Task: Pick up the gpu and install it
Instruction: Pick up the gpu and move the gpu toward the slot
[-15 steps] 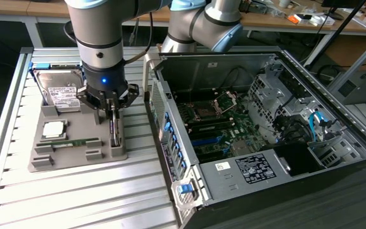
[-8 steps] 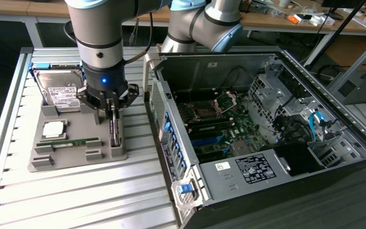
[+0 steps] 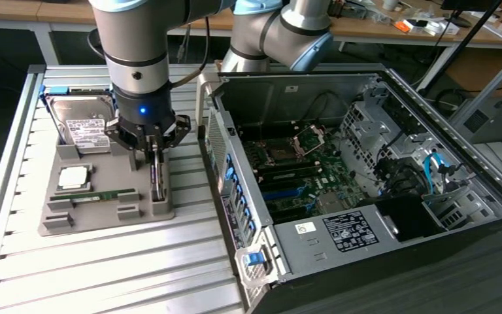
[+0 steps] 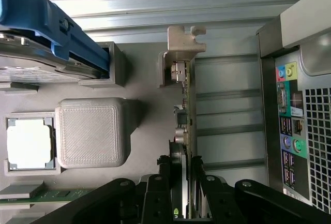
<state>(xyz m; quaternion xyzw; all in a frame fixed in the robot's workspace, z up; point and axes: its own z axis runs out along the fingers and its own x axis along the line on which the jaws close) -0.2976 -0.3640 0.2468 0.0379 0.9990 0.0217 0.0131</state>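
**Wrist view: hand gripping the gpu, pick-up in progress**

The hand (image 4: 187, 164) was closed partway, pinching both faces of the gpu (image 4: 189, 102). The gpu stood on edge in a slot along the tray (image 4: 139, 74) edge nearest the case (image 3: 321, 252), on the counter (image 3: 102, 275). It looked gripped but not yet lifted. The next move probably called for a straight upward pull, without twisting.
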